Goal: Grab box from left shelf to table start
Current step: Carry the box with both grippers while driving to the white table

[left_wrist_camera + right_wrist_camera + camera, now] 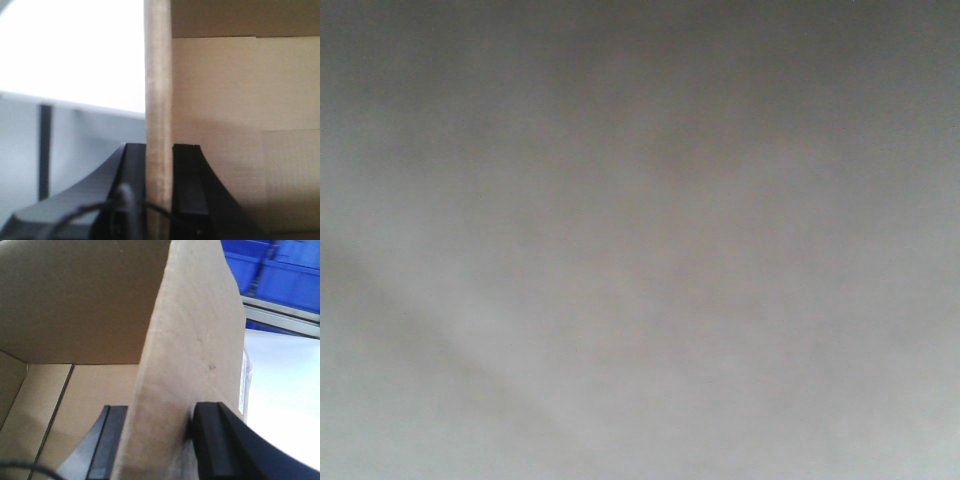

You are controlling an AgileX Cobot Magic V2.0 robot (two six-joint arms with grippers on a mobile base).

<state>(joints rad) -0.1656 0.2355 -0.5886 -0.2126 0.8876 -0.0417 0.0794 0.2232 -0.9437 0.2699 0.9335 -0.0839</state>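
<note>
Front view: uniform grey blur, nothing resolvable; no surface, arm or object can be made out there.

Left wrist view, surroundings: outboard of the left gripper [159, 147], a bright white expanse [75, 50] fills the upper part, overexposed; below it a pale grey panel [90, 145] crossed by a dark upright bar [45, 150]; cannot tell which of these is floor, wall or tabletop.

Right wrist view, surroundings: outboard of the right gripper [161, 407] and above it, blue bins [290, 270]; under them a pale grey rail [280, 315] running on a slant; nearer, another washed-out white area [285, 390].

Box [158, 100]: brown corrugated card; one wall stands edge-on straight up between the left gripper's black fingers [134, 170], tan inner faces spreading away on the inboard side; a thin dark cable [125, 200] loops in front of the fingers.

Left gripper: clamped on that wall, one finger each side, both touching the card.

Right gripper: likewise clenched on a box wall [190, 340], which leans slightly in view; one finger [210, 440] on the outer face, the other inside; open interior and floor seams lie inboard.

What the box rests on is not visible.
</note>
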